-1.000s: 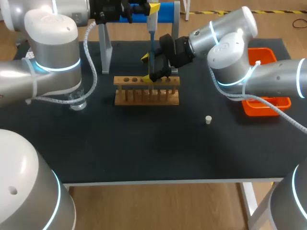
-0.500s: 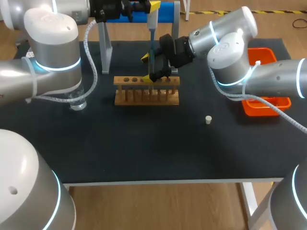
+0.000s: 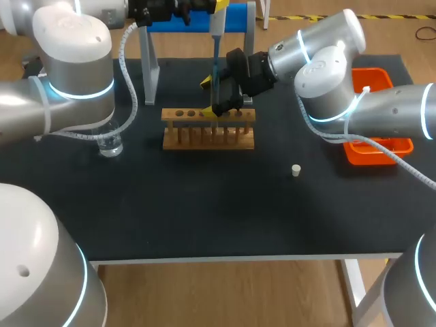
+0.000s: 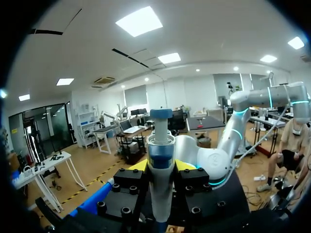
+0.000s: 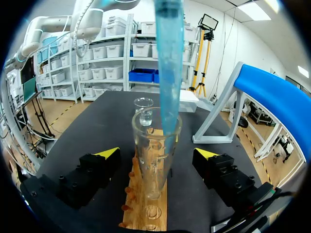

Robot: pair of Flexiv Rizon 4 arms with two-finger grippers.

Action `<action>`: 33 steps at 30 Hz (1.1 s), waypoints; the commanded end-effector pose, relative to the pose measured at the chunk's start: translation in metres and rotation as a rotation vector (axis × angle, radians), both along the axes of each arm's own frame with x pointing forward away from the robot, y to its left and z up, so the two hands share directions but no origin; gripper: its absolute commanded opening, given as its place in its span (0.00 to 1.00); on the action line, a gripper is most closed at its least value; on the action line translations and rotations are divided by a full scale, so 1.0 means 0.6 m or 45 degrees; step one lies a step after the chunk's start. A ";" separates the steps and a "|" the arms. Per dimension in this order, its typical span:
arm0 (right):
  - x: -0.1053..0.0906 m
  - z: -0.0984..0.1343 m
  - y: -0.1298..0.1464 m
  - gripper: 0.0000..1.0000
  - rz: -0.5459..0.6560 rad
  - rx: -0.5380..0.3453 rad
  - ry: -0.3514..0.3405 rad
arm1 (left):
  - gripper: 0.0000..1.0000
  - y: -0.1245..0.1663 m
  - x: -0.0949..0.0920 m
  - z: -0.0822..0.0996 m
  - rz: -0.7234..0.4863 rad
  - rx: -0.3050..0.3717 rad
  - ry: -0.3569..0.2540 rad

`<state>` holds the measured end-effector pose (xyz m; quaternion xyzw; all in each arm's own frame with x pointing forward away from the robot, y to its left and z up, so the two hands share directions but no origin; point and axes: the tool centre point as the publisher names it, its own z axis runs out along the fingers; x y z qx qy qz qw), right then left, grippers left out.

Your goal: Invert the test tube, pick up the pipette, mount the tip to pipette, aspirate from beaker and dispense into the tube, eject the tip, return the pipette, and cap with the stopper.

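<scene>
My left claw (image 4: 160, 166) pinches the pipette (image 4: 160, 141), its tip (image 5: 168, 63) inside the tube (image 5: 154, 160) near the rack's (image 3: 238, 142) middle. My right claw (image 5: 156, 154) is spread around the tube. I'd dispense slowly, with the tip centred and off the glass.

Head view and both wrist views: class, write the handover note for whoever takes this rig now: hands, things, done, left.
Left hand: shut on the white and blue pipette, held upright above the wooden rack.
Right hand: open, astride the clear glass test tube, not touching it.
Tube stands mouth up in that rack; the pipette's blue tip reaches into its mouth.
On the black table: clear glass beaker, small white stopper.
Done: tube upright, pipette taken, tip mounted; position suggests dispensing.
Left: eject tip, return pipette, cap.
</scene>
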<state>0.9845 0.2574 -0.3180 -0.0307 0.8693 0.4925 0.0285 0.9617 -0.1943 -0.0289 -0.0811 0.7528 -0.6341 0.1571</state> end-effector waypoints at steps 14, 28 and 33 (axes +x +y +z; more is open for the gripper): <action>0.002 0.001 -0.001 1.00 0.005 -0.002 0.004 | 0.00 -0.007 -0.013 0.034 -0.005 0.016 -0.029; 0.002 0.001 -0.001 1.00 0.005 -0.002 0.004 | 0.00 0.058 -0.040 0.102 0.094 0.055 -0.130; 0.002 0.001 -0.001 1.00 0.005 -0.002 0.004 | 0.00 0.129 -0.062 0.111 0.202 0.103 -0.139</action>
